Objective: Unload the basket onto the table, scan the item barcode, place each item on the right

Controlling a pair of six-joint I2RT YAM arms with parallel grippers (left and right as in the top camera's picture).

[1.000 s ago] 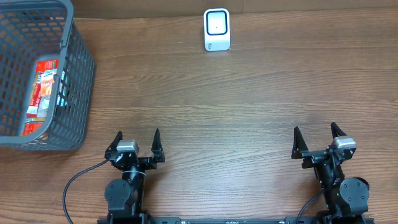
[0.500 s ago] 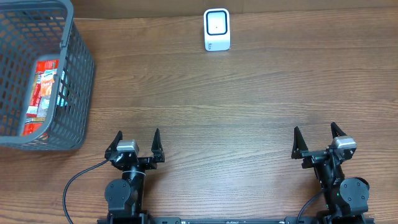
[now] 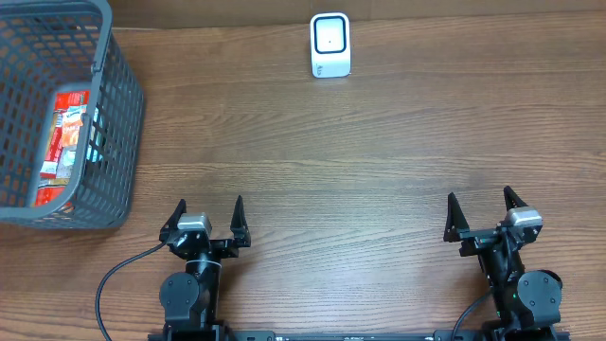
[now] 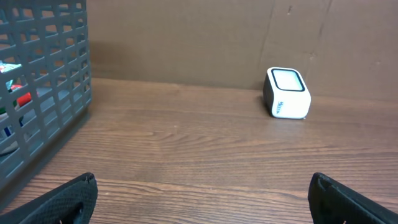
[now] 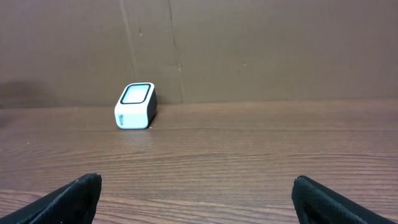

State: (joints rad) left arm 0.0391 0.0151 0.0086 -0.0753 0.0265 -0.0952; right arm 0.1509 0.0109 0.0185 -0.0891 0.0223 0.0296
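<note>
Though the mesh hides part of it, your item (image 3: 64,142) reads as a red-and-white printed packet. It lies in the grey basket (image 3: 121,133) at the desk's (image 3: 379,152) far left, long axis running near-to-far. A white scanner (image 3: 330,44) stands mid far edge. Your left pincer (image 3: 209,210) and right pincer (image 3: 479,204) gape wide, empty.
</note>
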